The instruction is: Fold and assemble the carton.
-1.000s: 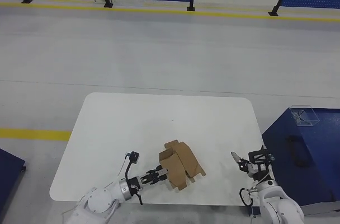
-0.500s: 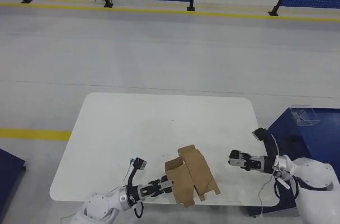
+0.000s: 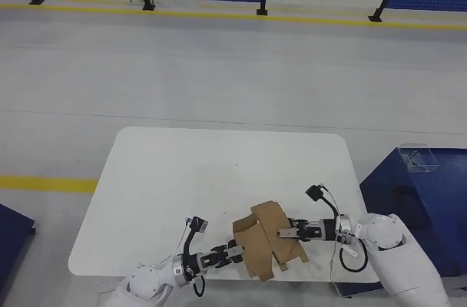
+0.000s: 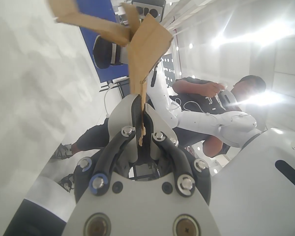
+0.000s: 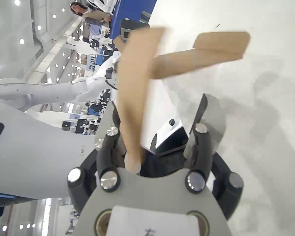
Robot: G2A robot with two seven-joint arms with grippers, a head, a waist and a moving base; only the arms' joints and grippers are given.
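Note:
A brown cardboard carton [image 3: 266, 238], part-folded with flaps sticking out, is held above the white table [image 3: 180, 176] near its front edge. My left gripper [image 3: 235, 252] is shut on the carton's near-left edge; in the left wrist view the cardboard [image 4: 140, 57] is pinched between the fingers [image 4: 137, 114]. My right gripper [image 3: 289, 232] is at the carton's right side and stands open. In the right wrist view a carton flap [image 5: 132, 94] runs between its spread fingers [image 5: 206, 116], close to one of them.
A dark blue cabinet [image 3: 418, 222] stands just off the table's right edge, with a small clear container [image 3: 416, 156] on its top. The far and left parts of the table are bare. Yellow floor lines run behind and to the left.
The left gripper carried the carton rightward and nearer the front edge. The right arm swung in from the table's right edge and now has its open fingers around a carton flap.

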